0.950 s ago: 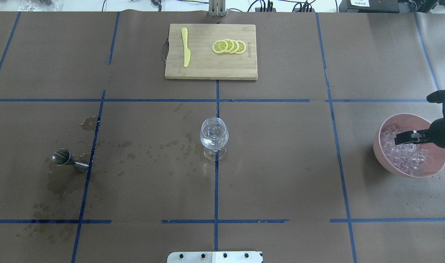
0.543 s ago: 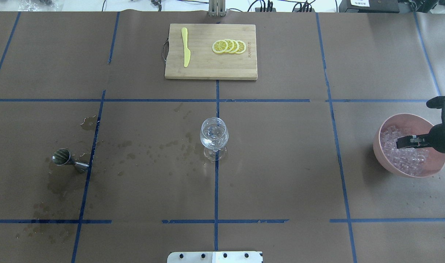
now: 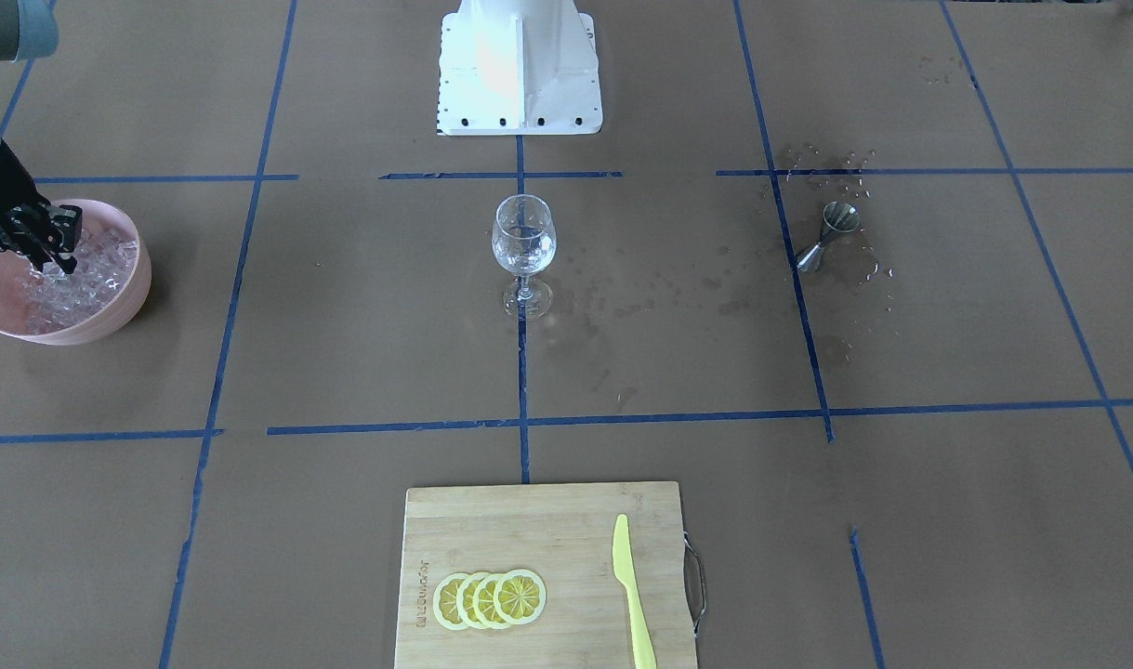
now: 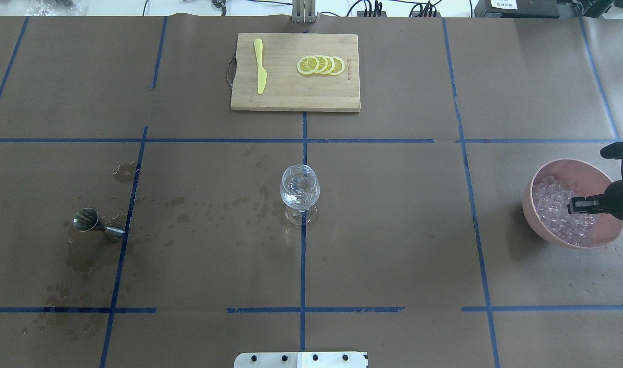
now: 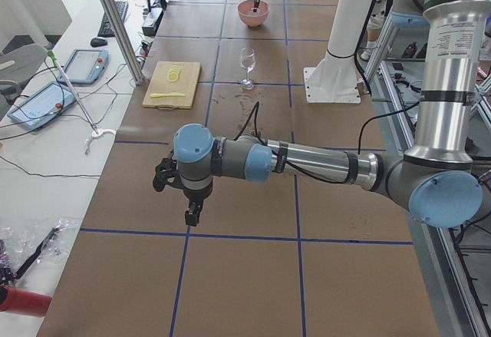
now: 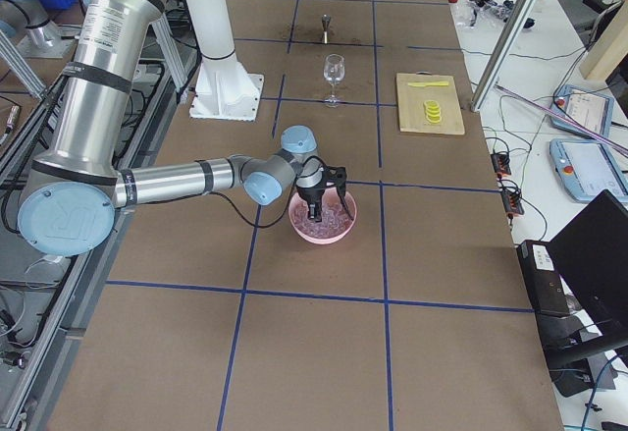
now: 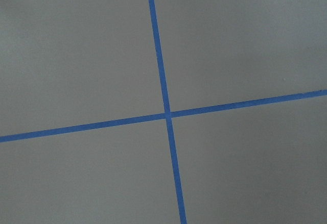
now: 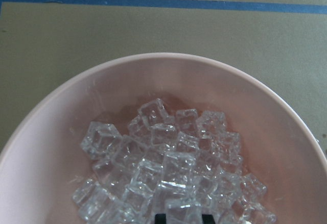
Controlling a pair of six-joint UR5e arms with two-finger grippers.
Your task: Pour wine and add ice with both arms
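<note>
The wine glass (image 4: 300, 191) stands upright at the table's middle with a little clear liquid in it, hard to see; it also shows in the front view (image 3: 523, 243). The ice (image 4: 554, 204) is heaped in a pink bowl (image 4: 567, 164) at the right. My right gripper (image 4: 572, 206) is down in the bowl, closing, its fingertips (image 8: 161, 217) astride a cube of the ice (image 8: 168, 152). My left gripper (image 5: 189, 216) hangs over bare table far to the left, seen only in the exterior left view; I cannot tell whether it is open or shut.
A steel jigger (image 4: 94, 223) lies on its side at the left among wet stains. A wooden cutting board (image 4: 295, 97) at the back holds lemon slices (image 4: 320, 65) and a yellow knife (image 4: 260, 65). The white base block (image 3: 520, 65) stands on the robot's side.
My right gripper has moved toward me and lower, deeper into the ice heap in the bowl. Glass, jigger and board have not moved.
</note>
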